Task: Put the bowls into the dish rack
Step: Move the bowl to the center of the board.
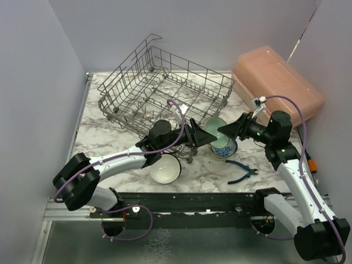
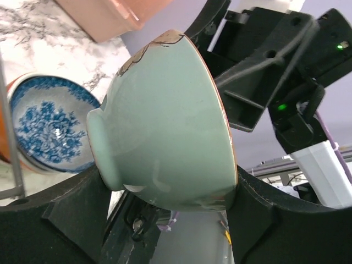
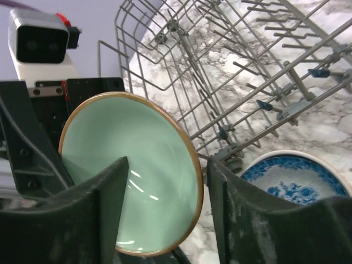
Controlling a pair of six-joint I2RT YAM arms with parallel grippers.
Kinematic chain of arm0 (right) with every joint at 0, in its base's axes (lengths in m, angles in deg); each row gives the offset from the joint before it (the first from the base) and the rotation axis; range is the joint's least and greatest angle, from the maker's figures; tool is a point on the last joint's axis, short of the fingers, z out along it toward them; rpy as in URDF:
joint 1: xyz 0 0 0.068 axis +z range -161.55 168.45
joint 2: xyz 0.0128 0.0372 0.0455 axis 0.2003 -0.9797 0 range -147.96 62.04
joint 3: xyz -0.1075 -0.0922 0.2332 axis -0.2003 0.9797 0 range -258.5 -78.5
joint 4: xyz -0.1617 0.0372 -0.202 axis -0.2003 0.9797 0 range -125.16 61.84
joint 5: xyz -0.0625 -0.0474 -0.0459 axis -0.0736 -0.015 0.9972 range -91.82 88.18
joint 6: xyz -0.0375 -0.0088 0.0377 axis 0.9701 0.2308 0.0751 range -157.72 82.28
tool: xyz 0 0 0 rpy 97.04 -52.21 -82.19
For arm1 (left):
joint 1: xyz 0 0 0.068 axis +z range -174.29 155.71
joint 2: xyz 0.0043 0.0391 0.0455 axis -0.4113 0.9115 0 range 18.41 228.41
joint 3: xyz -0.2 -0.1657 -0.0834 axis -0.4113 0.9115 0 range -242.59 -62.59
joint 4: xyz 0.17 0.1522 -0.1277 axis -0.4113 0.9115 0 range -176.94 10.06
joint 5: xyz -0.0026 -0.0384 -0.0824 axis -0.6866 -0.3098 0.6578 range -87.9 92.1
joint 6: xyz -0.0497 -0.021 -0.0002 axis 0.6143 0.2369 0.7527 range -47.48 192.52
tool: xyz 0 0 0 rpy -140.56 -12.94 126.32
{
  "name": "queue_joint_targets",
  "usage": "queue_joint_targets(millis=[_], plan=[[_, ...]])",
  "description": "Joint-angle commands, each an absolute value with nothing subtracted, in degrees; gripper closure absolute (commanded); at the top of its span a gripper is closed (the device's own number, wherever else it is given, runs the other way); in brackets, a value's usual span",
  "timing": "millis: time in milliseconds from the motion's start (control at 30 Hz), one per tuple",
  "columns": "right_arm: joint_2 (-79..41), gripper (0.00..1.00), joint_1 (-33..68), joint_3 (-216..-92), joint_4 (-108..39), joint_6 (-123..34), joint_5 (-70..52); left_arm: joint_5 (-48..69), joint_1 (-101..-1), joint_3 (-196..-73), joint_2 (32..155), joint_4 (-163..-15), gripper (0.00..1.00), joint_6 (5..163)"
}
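Observation:
My left gripper (image 1: 202, 136) is shut on a mint green bowl (image 1: 214, 130), held on its side above the table; in the left wrist view the bowl (image 2: 165, 126) sits foot and rim between the fingers (image 2: 71, 214). My right gripper (image 1: 226, 130) faces it, open, straddling the rim: one finger (image 3: 93, 209) lies in front of the bowl's inside (image 3: 137, 181), the other outside with a gap. A blue-patterned bowl (image 1: 224, 147) tops a stack below. A white bowl (image 1: 165, 168) stands near the left arm. The grey wire dish rack (image 1: 165, 88) sits behind, with no bowls showing in it.
A pink translucent box (image 1: 278, 82) stands at the back right. Blue-handled pliers (image 1: 242, 171) lie on the marble table near the right arm. The rack's front edge (image 3: 264, 104) is close behind both grippers. Lavender-grey walls enclose the table on three sides.

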State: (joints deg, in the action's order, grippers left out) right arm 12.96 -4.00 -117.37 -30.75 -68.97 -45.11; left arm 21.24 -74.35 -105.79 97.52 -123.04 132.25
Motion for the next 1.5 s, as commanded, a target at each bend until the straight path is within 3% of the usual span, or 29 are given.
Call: queue_joint_targets(millis=[0,100,267,467,633,800,1033,1467], plan=[[13.26,0.32,-3.56,-119.99,-26.94,-66.64,-45.56,22.90,-71.85,-105.11,96.94,-124.96,1.00,133.21],[14.82,0.17,-3.56,-119.74,-25.70,-65.97,-43.76,23.56,-69.66,-103.83,95.53,-125.09,1.00,133.28],[17.12,0.05,-3.56,-118.44,-25.02,-66.11,-41.22,24.75,-64.20,-100.65,91.39,-125.13,1.00,134.46],[16.05,0.04,-3.56,-116.98,-23.89,-64.61,-41.69,25.10,-57.18,-96.33,83.68,-123.10,1.00,133.99],[13.84,0.04,-3.56,-116.25,-21.23,-62.91,-40.44,21.88,-55.58,-98.69,77.32,-109.42,1.00,124.78],[12.86,0.05,-3.56,-115.49,-16.56,-63.47,-29.18,14.86,-55.58,-103.76,72.24,-91.74,1.00,113.98],[12.26,0.04,-3.57,-113.27,-15.83,-63.50,-16.58,8.82,-55.58,-106.33,68.89,-82.00,1.00,104.83],[0.23,0.05,-3.64,-110.56,-23.25,-63.13,-24.33,7.59,-55.58,-106.79,70.65,-77.94,1.00,100.34]])
